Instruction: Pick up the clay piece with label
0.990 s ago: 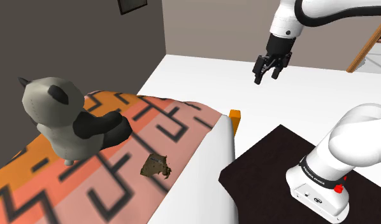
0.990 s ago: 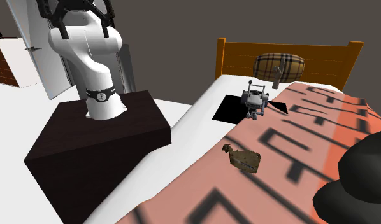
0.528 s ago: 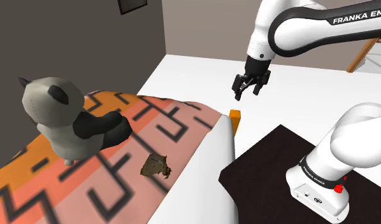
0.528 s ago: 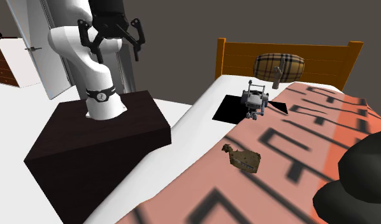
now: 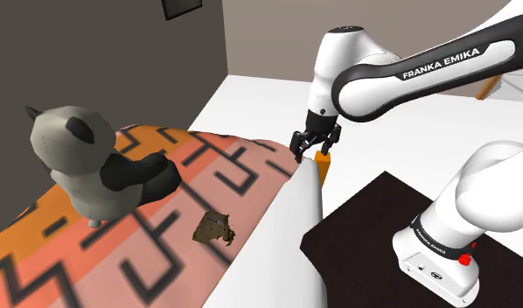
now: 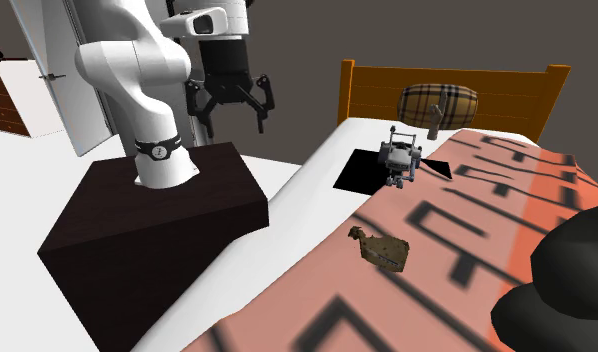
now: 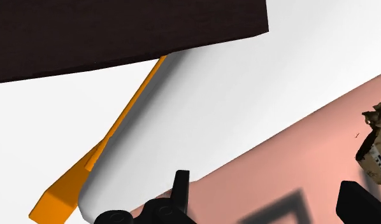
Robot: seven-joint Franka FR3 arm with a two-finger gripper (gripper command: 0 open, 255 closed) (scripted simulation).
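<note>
Shoulder view: end effector (image 5: 310, 148) spread, empty

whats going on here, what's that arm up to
A white Franka arm on a dark box stand is reaching toward a bed. Its end effector is open and holds nothing, and it hangs near the bed's edge by the orange bed frame. The brown clay piece lies on the pink patterned bedspread, apart from the end effector and not yet grasped. A panda plush sits further along the bed.
</note>
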